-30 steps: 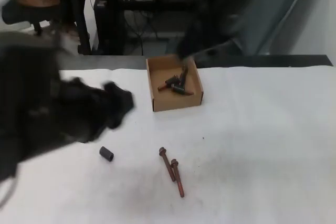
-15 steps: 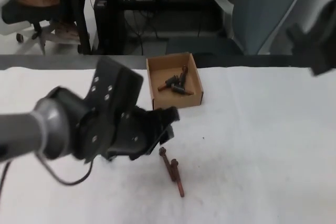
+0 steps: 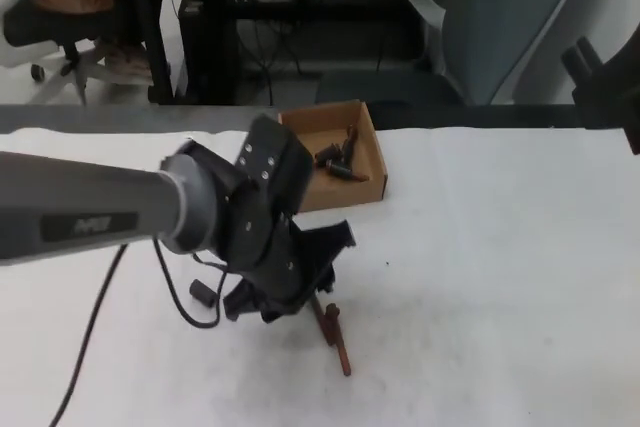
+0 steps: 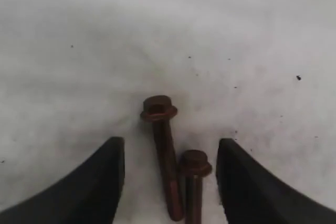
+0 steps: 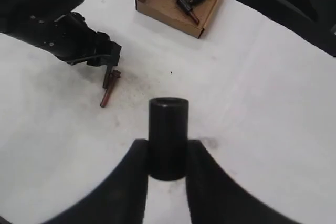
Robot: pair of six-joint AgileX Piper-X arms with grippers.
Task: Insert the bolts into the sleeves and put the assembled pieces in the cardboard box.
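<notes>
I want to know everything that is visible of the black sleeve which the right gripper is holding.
The sleeve is a short, matte black tube, perhaps metal. Its open end, a dark bore inside a thick rim, points away from the wrist. The right gripper is shut on it: the two fingers press its near half from both sides, and the far half sticks out free. No bolt shows in the bore. Behind it lies the white bench cover; whether they touch, I cannot tell.

High view overlooks bench [image 3: 500,297]; all views share bolts [image 4: 164,166].
</notes>
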